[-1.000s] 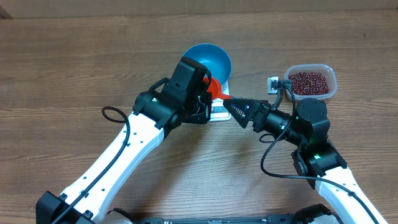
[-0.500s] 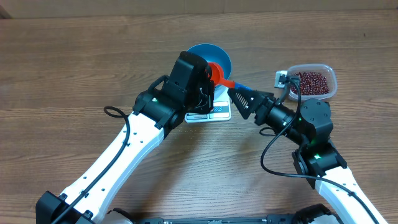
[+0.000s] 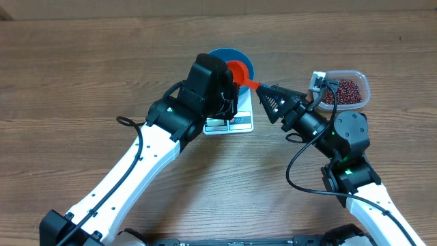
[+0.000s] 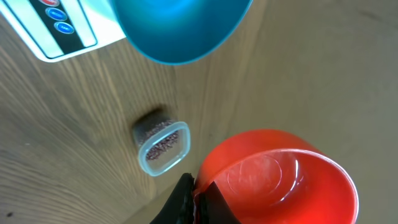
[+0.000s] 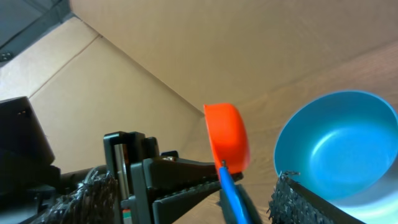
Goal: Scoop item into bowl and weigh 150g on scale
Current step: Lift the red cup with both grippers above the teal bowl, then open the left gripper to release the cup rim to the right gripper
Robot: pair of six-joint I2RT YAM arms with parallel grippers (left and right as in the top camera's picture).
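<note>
My left gripper [image 4: 198, 198] is shut on the rim of an empty red scoop [image 4: 280, 177] and holds it in the air over the blue bowl [image 3: 239, 53]. The bowl stands on the white scale [image 3: 235, 124]. The scoop's blue handle [image 5: 233, 193] sticks out toward my right gripper [image 5: 196, 202]. That gripper is open, and the handle lies between its jaws, nearer the right-hand finger [image 5: 305, 202], without a grip. The dark red beans [image 3: 343, 91] lie in a clear tub [image 3: 362, 82] at the right. The bowl [image 5: 339, 146] looks empty inside.
The wooden table [image 3: 82, 75] stretches to the left and in front. My left arm [image 3: 136, 164] crosses from the lower left. The right arm's cable [image 3: 293, 171] loops beside the scale. The bean tub sits just behind my right wrist.
The left gripper has carried the red scoop a little higher and further back over the bowl. The right gripper followed, and its jaws have narrowed a little around the blue handle.
</note>
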